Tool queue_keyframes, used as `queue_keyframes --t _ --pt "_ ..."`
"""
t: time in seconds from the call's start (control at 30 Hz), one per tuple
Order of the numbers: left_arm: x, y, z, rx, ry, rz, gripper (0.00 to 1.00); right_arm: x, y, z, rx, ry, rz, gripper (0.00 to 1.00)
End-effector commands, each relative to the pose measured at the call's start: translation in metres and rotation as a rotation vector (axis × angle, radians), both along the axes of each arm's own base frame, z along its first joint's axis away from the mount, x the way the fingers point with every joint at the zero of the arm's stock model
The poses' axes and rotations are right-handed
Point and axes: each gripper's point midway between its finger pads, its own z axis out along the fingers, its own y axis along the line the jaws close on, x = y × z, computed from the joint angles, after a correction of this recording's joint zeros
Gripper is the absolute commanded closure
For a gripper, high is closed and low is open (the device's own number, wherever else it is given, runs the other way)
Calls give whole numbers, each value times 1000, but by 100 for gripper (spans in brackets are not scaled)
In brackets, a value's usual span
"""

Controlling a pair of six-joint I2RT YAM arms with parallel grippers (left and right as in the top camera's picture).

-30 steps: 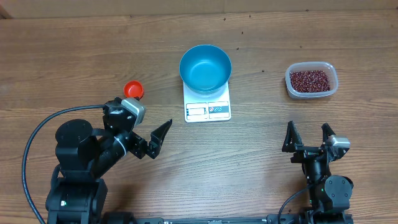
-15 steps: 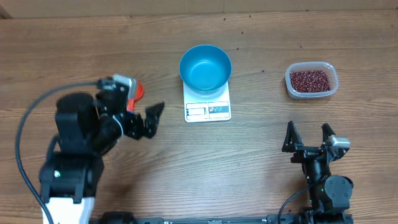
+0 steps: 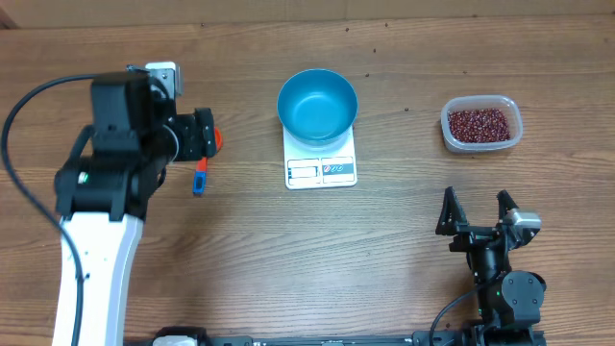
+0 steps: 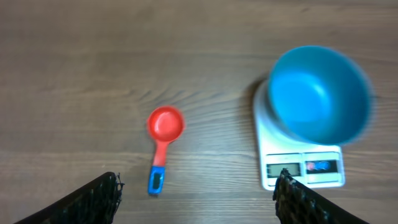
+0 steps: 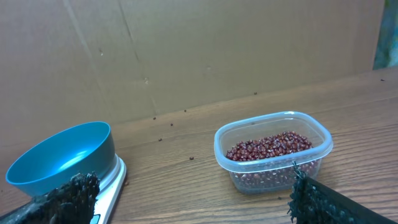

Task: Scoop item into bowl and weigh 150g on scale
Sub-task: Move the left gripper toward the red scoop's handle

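A round blue bowl sits on the flat white scale, grainy red-brown beans fill a clear plastic tub nearby, while left gripper, above a red scoop, and right gripper stand spread.

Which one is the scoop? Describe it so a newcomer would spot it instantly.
Start at the blue bowl on the white scale, mid-table. Left of it lies the scoop: a small bright red round cup on a blue-tipped handle; nothing else near it is red.

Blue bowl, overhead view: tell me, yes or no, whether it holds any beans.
No, the blue bowl shows only bare blue inside, while the beans lie in the clear container.
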Motion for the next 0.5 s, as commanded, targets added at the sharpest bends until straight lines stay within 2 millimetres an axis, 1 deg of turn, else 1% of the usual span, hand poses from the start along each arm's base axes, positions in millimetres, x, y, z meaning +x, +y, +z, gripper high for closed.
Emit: queue_keyframes --t 0.0,0.17,0.37,0.47 --pt "12 25 -10 23 33 133 20 0 -1 -2 -2 -5 -9 0" --pt "34 46 -41 8 95 176 22 0 -1 -2 -2 -5 -9 0" --pt "62 56 -84 -55 163 122 28 0 -1 -2 -2 -5 -9 0" --pt "72 60 -108 -74 201 107 36 0 -1 -2 -2 -5 -9 0"
